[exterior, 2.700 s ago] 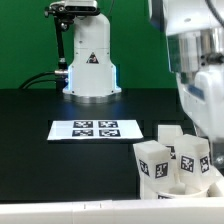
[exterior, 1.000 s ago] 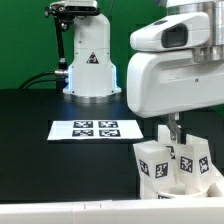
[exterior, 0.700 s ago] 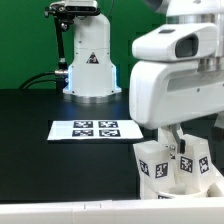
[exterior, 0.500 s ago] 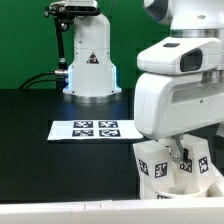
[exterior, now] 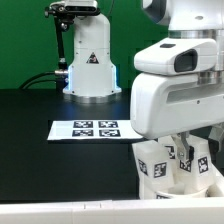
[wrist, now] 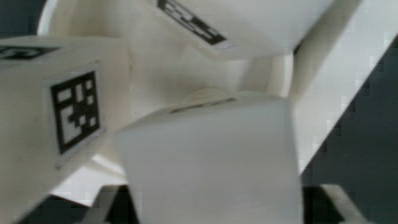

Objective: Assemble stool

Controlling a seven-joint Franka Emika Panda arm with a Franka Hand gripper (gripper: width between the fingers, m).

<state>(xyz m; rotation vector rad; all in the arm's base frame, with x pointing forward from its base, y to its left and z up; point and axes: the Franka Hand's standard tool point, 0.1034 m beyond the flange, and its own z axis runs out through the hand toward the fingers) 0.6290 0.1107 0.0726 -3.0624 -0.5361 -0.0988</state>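
Observation:
Several white block legs with black-and-white tags stand bunched at the exterior view's front right; the nearest is the left one [exterior: 152, 160]. A low white part [exterior: 190, 187] lies under and behind them; I cannot tell whether it is the seat. My gripper [exterior: 181, 152] is down among the legs, and the big white hand hides part of them. In the wrist view a plain white leg [wrist: 214, 150] fills the space between my fingers [wrist: 111, 203], with a thin dark gap on each side. A tagged leg [wrist: 71, 100] stands beside it. The jaws look open around the leg.
The marker board [exterior: 95, 129] lies flat on the black table, to the exterior view's left of the legs. The arm's white base [exterior: 90, 65] stands at the back before a green wall. A white table edge [exterior: 60, 212] runs along the front.
The hand has turned in place over the legs; in the last half second it barely moved. The legs have not shifted.

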